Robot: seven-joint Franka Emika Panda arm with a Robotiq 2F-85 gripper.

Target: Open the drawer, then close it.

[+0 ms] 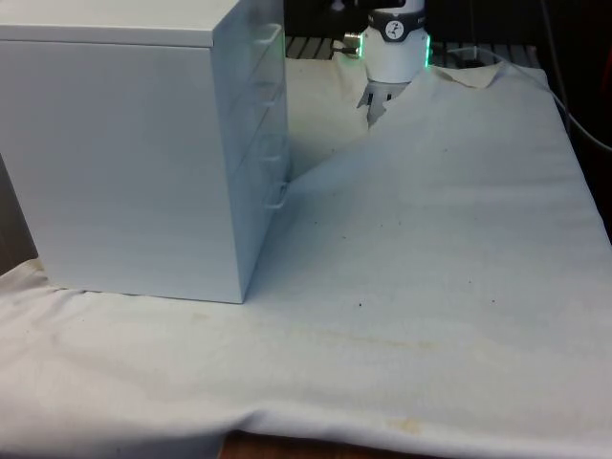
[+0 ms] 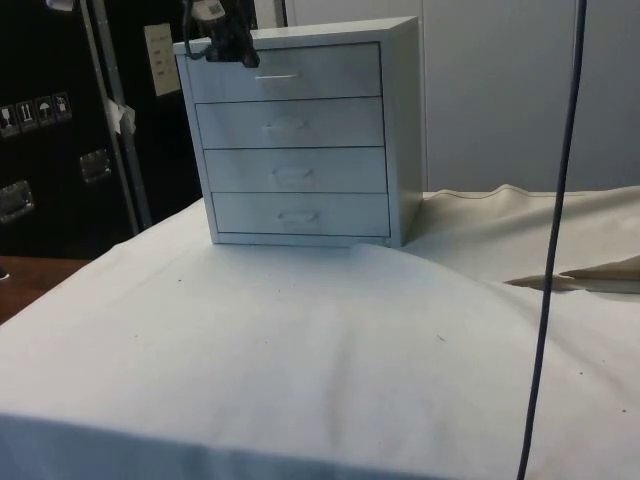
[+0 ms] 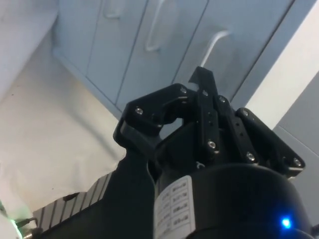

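The white chest of drawers [image 2: 300, 135] stands near the far left corner of the table [image 2: 300, 380] in the side view, its four drawer fronts flush; the gripper [image 2: 228, 40] hangs at the chest's upper left corner, just beside the top drawer [image 2: 285, 72]; its handle [image 2: 275, 76] appears untouched; in the wrist view the fingers [image 3: 202, 82] look pressed together, holding nothing.

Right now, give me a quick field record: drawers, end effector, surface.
furniture: chest of drawers, four drawers, standing on the white cloth
drawer state: all four fronts flush, none pulled out
top drawer handle, untouched
end effector: near the chest's upper corner, beside the top drawer, apart from the handle
task progress: drawer not yet opened
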